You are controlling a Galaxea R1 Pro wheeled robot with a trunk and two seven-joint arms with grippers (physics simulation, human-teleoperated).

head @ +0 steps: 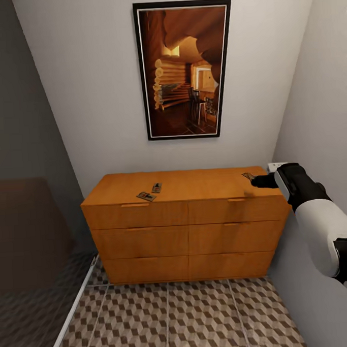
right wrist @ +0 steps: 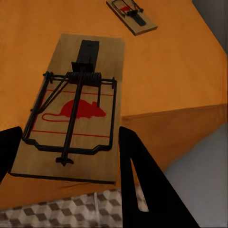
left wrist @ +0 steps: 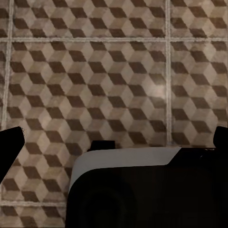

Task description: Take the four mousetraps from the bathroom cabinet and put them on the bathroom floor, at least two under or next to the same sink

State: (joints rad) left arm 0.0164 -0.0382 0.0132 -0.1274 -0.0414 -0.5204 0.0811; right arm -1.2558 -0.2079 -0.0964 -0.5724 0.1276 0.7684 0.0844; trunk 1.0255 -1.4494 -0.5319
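The orange-brown cabinet [head: 186, 213] stands against the back wall with its drawers closed. Two mousetraps [head: 145, 196] [head: 156, 187] lie on the left part of its top. A third mousetrap [right wrist: 71, 118], a tan board with a red mouse print and a dark wire spring, sits between the fingers of my right gripper [right wrist: 69, 130], which is shut on its long edges. It hangs over the cabinet's front right corner [head: 248, 176]. One distant mousetrap [right wrist: 130, 16] lies beyond on the top. My left gripper [left wrist: 116, 135] is open above the bathroom floor [left wrist: 95, 71].
A framed picture [head: 185, 68] hangs above the cabinet. Grey walls close in on both sides. A dark glass panel [head: 29, 242] stands at the left. Patterned tiles [head: 171, 321] lie in front.
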